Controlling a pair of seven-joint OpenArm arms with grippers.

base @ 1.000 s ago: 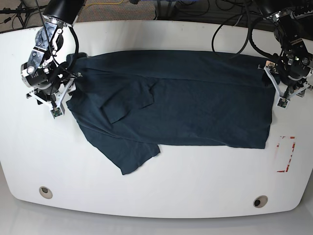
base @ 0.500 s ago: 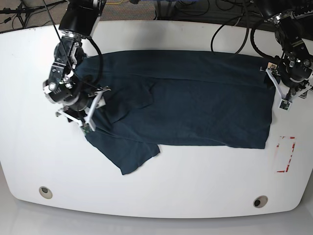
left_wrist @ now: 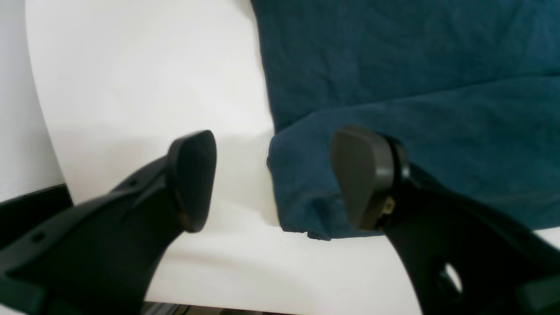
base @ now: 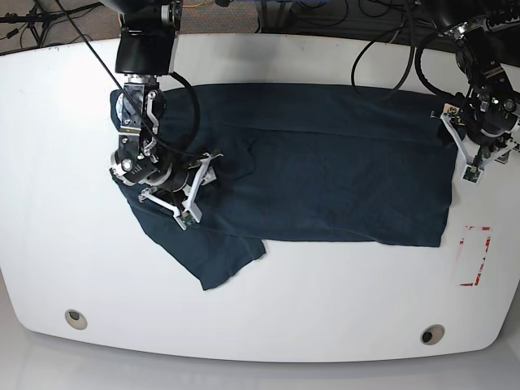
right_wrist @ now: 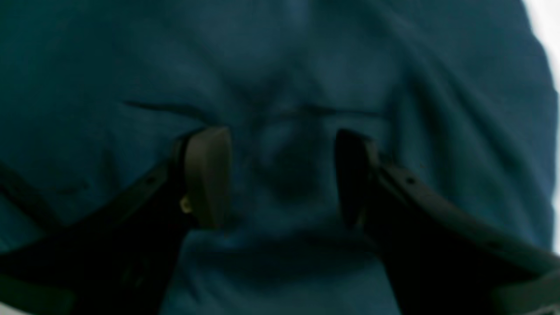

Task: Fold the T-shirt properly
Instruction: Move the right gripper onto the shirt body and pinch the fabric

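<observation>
A navy T-shirt (base: 325, 154) lies spread on a white table (base: 325, 309). The right gripper (base: 175, 191) hovers spread over its sleeve; the left gripper (base: 475, 146), spread, straddles its hem corner. Pinch both layers squarely.

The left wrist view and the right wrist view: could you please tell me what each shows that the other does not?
Only the left wrist view shows the T-shirt folded corner, beside the open left claw. Only the right wrist view shows wrinkled cloth filling most of the frame beneath the open right claw. Both show navy fabric and empty fingers.
</observation>
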